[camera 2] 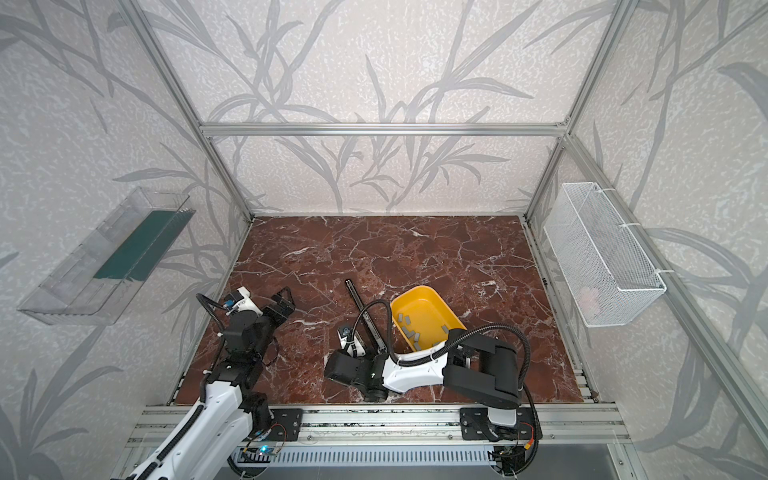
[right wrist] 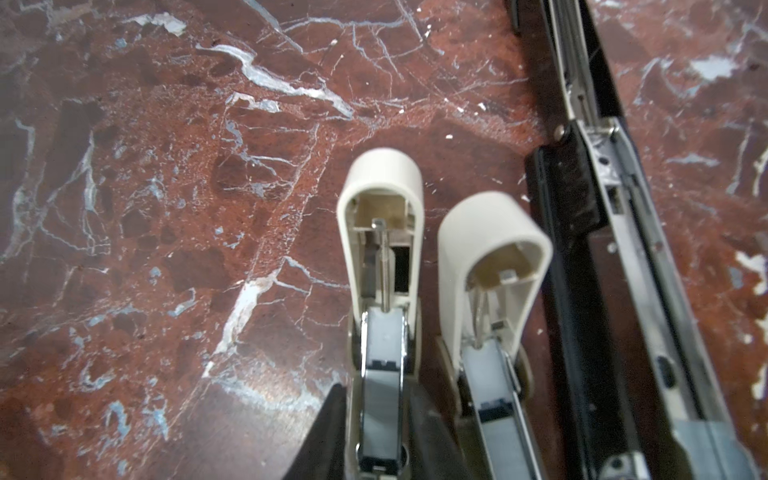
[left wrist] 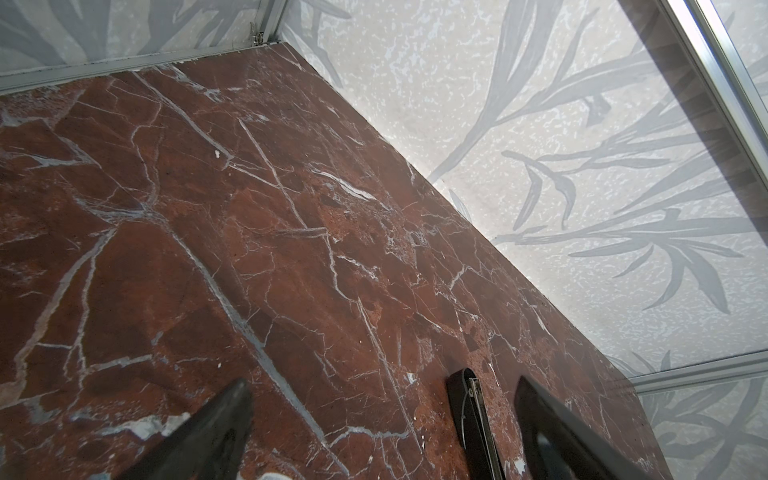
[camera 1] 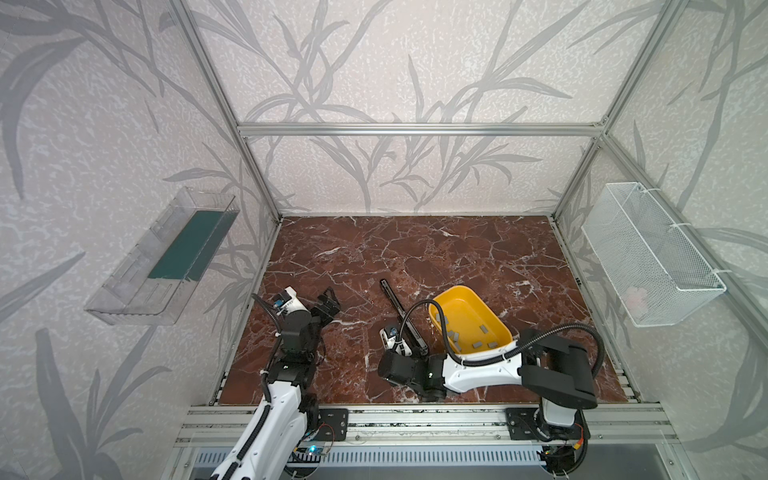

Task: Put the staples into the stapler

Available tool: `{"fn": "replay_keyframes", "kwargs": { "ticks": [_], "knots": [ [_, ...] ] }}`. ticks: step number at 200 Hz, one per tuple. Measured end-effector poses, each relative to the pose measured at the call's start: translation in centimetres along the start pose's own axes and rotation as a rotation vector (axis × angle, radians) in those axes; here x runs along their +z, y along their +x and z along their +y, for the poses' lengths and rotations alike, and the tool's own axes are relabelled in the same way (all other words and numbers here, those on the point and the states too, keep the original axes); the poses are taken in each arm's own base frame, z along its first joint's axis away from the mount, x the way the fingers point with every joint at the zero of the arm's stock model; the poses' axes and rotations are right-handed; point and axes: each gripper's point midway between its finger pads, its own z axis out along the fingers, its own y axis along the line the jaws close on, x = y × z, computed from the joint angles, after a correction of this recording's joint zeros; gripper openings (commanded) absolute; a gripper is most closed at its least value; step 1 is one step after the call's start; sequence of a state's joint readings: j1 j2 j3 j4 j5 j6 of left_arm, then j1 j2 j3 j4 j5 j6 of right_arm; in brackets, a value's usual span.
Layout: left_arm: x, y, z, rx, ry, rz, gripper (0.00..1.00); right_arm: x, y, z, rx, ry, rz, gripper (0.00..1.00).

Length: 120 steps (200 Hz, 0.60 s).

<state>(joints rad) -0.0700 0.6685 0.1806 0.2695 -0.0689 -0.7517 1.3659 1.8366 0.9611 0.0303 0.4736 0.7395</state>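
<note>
Black stapler (camera 1: 392, 297): laid open on worktop (camera 1: 415, 249), beside yellow tub (camera 1: 461, 307); likely rigid and slick, best held across its black body.
Left fingers (left wrist: 216, 428): spread wide, empty.
Right fingers (right wrist: 328, 436): flanking cream stapler (right wrist: 380, 199); grip cannot be told.

Soft, even light falls from above; shadows on the desk (camera 1: 415, 257) are faint. Both top views bow the frame bars (camera 1: 415, 129) outward near the edges. In the right wrist view the stapler (right wrist: 615, 232) blurs up close, and pale sheen lies on the desk.
</note>
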Motion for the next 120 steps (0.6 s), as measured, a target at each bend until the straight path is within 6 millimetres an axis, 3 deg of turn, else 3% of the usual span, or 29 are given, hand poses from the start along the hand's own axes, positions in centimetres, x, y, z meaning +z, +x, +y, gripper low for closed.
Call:
{"fn": "replay_keyframes", "kwargs": {
  "ticks": [66, 120],
  "knots": [
    [0.0, 0.0, 0.0, 0.0, 0.0, 0.0, 0.98, -0.2, 0.1, 0.0, -0.018, -0.009, 0.003, 0.36],
    [0.0, 0.0, 0.0, 0.0, 0.0, 0.0, 0.98, -2.2, -2.6, 0.1, -0.043, -0.026, -0.082, 0.28]
  ]
}}
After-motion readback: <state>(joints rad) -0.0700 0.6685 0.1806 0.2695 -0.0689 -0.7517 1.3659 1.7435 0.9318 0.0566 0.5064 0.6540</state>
